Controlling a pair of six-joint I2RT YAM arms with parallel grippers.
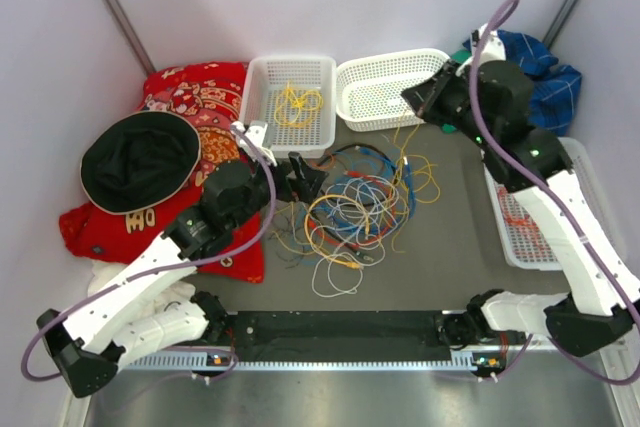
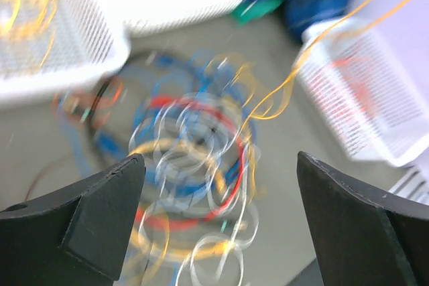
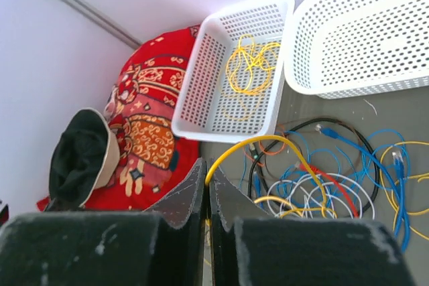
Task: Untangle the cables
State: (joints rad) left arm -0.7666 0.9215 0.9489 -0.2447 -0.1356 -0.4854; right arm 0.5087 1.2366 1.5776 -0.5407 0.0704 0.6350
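Tangled multicoloured cables (image 1: pixel 350 212) in loops, left pincer (image 2: pixel 220 159) wide, right pincer (image 3: pixel 207 169) pinching yellow cable (image 3: pixel 265 138)

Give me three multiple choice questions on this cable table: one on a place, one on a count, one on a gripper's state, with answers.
1. Where does the coiled yellow cable lie? A on the black hat; B in the rear left basket; C on the blue cloth.
2. How many white baskets show from above? A two; B five; C three.
3. How is the left gripper? A open; B shut on a blue cable; C shut on a basket rim.
Answers: B, the right wrist view shows it inside that basket; C, two at the back plus the right basket; A, its fingers stand wide apart over the tangled cables.
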